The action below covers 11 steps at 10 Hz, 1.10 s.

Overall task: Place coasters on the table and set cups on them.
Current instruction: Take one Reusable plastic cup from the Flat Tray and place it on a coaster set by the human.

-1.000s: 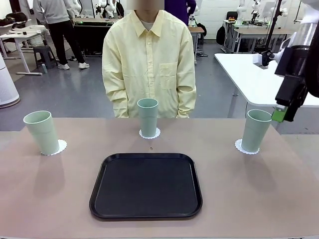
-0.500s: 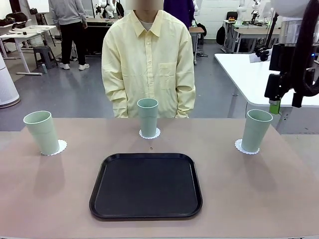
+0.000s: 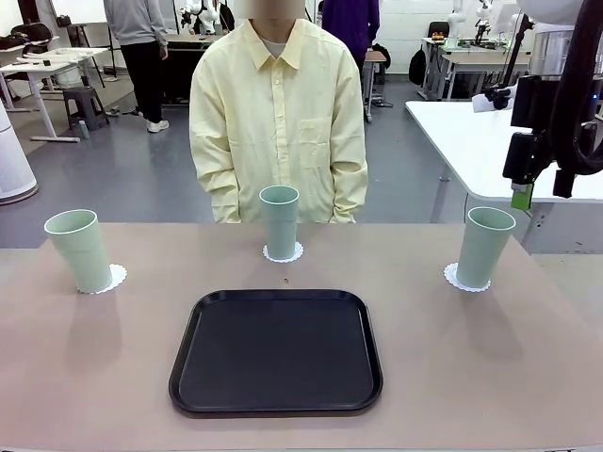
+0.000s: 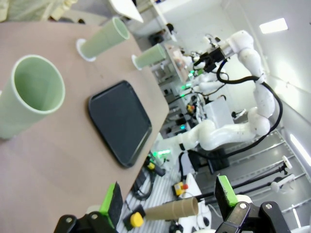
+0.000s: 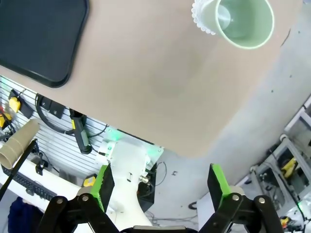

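Three mint-green cups stand upright on the beige table (image 3: pixel 471 377), each on a white scalloped coaster: the left cup (image 3: pixel 79 249) on its coaster (image 3: pixel 115 278), the middle cup (image 3: pixel 279 220) on its coaster (image 3: pixel 283 254), and the right cup (image 3: pixel 484 246) on its coaster (image 3: pixel 452 277). My right gripper (image 3: pixel 542 191) hangs open and empty higher and nearer to me than the right cup. From the right wrist, that cup (image 5: pixel 243 22) lies far beyond the open gripper (image 5: pixel 160 187). In the left wrist view, the open gripper (image 4: pixel 170 199) is off the table's edge, with the nearest cup (image 4: pixel 31 94) ahead.
A black tray (image 3: pixel 276 350) lies empty in the middle of the table near my side. A person in a yellow shirt (image 3: pixel 278 113) stands at the far edge behind the middle cup. A white table (image 3: pixel 471 141) stands at the right rear.
My right gripper has shifted a little and turned, staying at about the same height. The cups, coasters and tray have not moved.
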Tool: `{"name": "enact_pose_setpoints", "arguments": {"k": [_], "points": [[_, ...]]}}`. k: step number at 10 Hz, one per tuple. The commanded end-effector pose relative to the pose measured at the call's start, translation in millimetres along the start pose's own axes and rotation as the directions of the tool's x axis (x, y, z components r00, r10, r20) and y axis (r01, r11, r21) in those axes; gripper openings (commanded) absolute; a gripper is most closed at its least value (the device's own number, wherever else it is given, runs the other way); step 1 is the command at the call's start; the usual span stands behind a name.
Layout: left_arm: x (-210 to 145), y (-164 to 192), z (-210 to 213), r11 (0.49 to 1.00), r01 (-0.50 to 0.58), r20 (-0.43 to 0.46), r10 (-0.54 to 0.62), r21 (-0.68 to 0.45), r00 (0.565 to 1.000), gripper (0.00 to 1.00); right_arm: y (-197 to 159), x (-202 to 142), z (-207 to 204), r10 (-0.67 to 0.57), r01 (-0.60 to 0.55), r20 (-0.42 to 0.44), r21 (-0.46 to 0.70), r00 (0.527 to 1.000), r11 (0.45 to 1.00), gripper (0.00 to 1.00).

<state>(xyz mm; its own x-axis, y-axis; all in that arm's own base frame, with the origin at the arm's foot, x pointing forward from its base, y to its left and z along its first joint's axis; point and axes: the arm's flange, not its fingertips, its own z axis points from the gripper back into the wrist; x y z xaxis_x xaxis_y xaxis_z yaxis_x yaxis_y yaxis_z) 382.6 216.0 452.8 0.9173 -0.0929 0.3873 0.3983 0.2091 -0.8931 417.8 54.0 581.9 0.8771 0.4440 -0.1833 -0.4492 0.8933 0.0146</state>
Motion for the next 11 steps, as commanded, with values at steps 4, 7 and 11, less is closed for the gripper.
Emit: {"name": "enact_pose_setpoints", "arguments": {"k": [4, 7, 11], "points": [[1, -2, 1, 1.0, 0.007, 0.008, -0.007, -0.007, 1.0, 1.0, 1, 1, -9, -0.02, 0.02, -0.007, -0.004, 1.0, 1.0, 1.0], [1, -2, 1, 1.0, 0.007, 0.008, -0.007, -0.007, 1.0, 1.0, -33, -57, -24, -0.032, -0.002, 0.11, 0.296, 0.993, 0.955, 1.0], [1, -2, 1, 1.0, 0.007, 0.008, -0.007, -0.007, 1.0, 1.0, -178, -117, -118, -0.29, -0.081, 0.246, 0.872, 0.925, 0.482, 1.0]]}}
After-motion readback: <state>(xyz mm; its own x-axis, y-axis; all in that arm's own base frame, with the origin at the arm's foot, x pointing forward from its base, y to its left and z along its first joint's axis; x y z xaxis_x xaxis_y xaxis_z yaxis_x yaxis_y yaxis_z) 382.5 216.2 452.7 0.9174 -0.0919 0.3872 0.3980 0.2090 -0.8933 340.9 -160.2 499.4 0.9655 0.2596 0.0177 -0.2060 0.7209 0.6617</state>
